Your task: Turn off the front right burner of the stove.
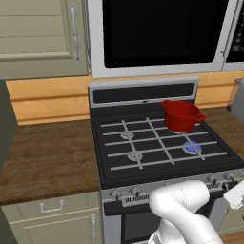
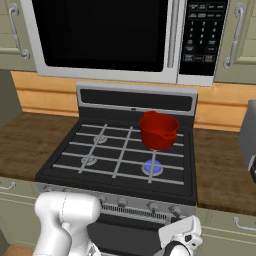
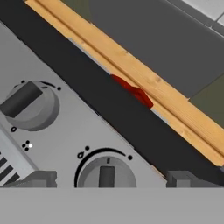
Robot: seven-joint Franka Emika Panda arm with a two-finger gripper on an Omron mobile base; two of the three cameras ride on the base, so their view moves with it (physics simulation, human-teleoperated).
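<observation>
While blue flame glows at the front right burner, that small ring sits at the front right of the black cooktop of the stove, under the grey grate bars. From the right base camera the same burner shows just in front of a red pot, which stands on the rear right grate. Two plain silver rings lie on the left half of the cooktop, one behind the other, and neither shows blue.

Along the stainless front panel runs a row of small silver knobs. In the hand camera, one knob sits at the bottom centre, between the two dark fingertips of the claw; its raised bar points straight up in that picture, toward a black arc printed around it. A second knob lies up and to the left, its bar slanted. The claw's fingers stand apart, one on each side of the lower knob, and whether they touch it cannot be told.

Above the stove hangs a silver microwave with a black window and a keypad on its right side. Brown wooden countertop runs on both sides of the range, with pale green cabinets below and a light wood backsplash behind.
</observation>
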